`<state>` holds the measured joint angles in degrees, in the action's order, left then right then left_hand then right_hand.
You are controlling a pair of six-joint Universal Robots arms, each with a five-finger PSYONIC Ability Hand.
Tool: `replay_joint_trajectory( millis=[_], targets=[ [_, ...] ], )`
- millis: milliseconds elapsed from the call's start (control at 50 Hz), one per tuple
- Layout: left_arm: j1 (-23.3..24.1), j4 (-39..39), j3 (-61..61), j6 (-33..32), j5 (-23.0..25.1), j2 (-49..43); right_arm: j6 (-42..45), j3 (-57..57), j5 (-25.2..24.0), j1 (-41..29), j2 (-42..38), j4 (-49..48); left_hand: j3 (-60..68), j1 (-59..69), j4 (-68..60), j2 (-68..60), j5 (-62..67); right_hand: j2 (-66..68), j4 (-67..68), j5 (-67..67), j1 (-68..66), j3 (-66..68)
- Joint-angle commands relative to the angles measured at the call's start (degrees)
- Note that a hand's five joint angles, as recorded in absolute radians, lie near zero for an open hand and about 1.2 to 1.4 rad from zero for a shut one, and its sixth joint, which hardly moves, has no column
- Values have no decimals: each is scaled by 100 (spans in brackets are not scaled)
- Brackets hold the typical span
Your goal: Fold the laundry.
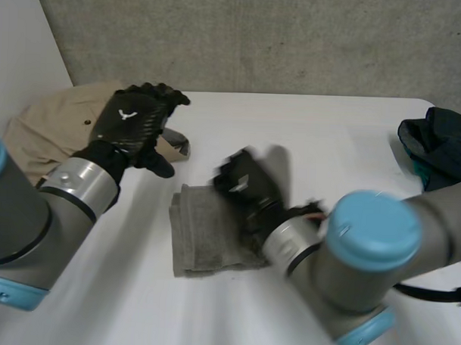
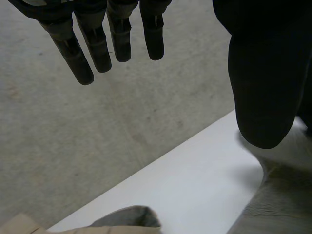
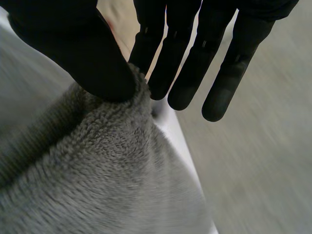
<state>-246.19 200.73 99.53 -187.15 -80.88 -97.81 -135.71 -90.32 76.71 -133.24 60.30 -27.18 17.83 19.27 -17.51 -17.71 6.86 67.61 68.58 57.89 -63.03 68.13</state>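
A grey towel [image 1: 202, 232] lies folded on the white table [image 1: 307, 137], in front of the middle. My right hand [image 1: 245, 184] is at its far right corner. In the right wrist view the thumb [image 3: 83, 53] presses the towel's [image 3: 107, 180] fluffy edge against the straight fingers [image 3: 180, 73], which reach past the edge. My left hand [image 1: 134, 120] hovers open over the right edge of a beige garment [image 1: 50, 128] at the back left. Its fingers [image 2: 97, 48] are straight and spread, with nothing between them and the thumb.
A dark blue-green garment [image 1: 440, 146] is bunched at the table's right edge. A concrete wall runs behind the table. A grey flap of the beige garment [image 1: 178, 146] lies just beside my left hand.
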Motion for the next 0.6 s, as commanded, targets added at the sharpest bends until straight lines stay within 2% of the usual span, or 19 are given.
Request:
replay_joint_trajectory(
  millis=[20, 40, 60, 80, 200, 280, 300, 400, 500, 600],
  targets=[
    [-184, -7, 119, 30, -129, 140, -130, 102, -781, -528, -555, -112, -55, -199, 23, 43, 42, -474, -570, -501, 15, -525],
    [-184, -7, 111, 30, -190, 131, -392, 102, -685, -519, -511, -95, -55, -199, 23, 43, 42, -3685, -3781, -3712, 3227, -3736],
    [-184, 1, 102, 30, -313, 122, -594, 84, -623, -493, -502, -86, -55, -199, 23, 43, 42, -5032, -5129, -5060, 4574, -5084],
    [-184, 1, 93, 30, -375, 122, -840, 84, -579, -475, -493, -86, -55, -199, 23, 43, 42, -5745, -5842, -5773, 5287, -5797],
    [-88, 28, -39, 56, -551, 17, -3184, -12, -385, 778, 436, 98, -55, -199, 23, 43, 42, -5761, -5858, -5789, 5303, -5813],
    [316, 10, -346, 56, -560, -360, -4188, 22, -350, 1307, 807, 782, -55, -199, 23, 43, 42, -5761, -5858, -5789, 5303, -5813],
    [560, 2, -494, 48, -569, -570, -4313, 40, -350, 1396, 808, 950, -55, -199, 23, 43, 42, -5761, -5858, -5789, 5303, -5813],
    [1081, -60, -926, 48, -762, -1204, -4411, 347, -358, 1546, 668, 1706, -38, -182, 6, 27, 58, -5761, -5858, -5789, 5303, -5813],
    [1380, -332, -1278, 39, -1297, -1854, -4420, 1006, -350, 1502, -52, 2348, -21, -165, -11, 10, 75, -5761, -5858, -5789, 5303, -5813],
    [1486, -771, -1471, -5, -1799, -2417, -4411, 1647, -358, 1520, -737, 2788, -38, -182, 6, 26, 59, -5761, -5858, -5789, 5303, -5813]
  ],
)
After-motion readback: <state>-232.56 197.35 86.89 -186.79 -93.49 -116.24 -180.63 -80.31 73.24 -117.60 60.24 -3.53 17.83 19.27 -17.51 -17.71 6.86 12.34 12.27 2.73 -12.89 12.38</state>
